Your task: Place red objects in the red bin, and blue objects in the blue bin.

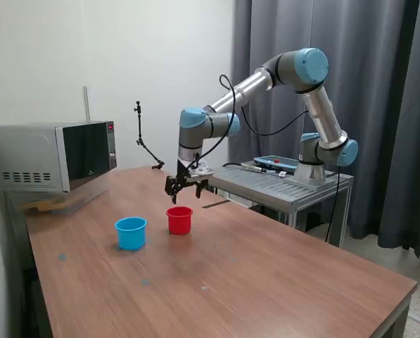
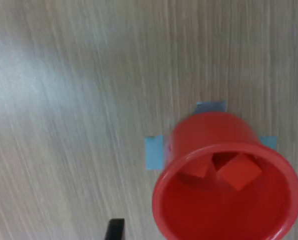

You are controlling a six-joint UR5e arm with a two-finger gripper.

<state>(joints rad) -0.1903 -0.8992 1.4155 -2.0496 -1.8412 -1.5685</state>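
Wrist view: red bin (image 2: 223,180) seen from above, standing on wood-grain table (image 2: 64,100), bits of blue tape (image 2: 152,152) at its foot. Inside: two red objects (image 2: 240,170), one cube lying in plain sight, the second (image 2: 194,170) half hidden beside it against the wall. Dark fingertips just visible at frame edge, set well apart, nothing between them.

Exterior view: end effector (image 1: 186,185) hovering just above and slightly behind red bin (image 1: 179,220), spread wide, empty as far as can be made out. Blue bin (image 1: 131,232) near red bin, toward the exterior view's left, apart from it. Contents of blue bin not visible. No loose blue cubes discernible on table (image 1: 266,282) in either view.

Step in hand, by judgement: red sorting apparently complete, both cubes deposited. Next move calls for: lift clear of red rim, locate any blue cube remaining outside the bins, approach with fingers apart.
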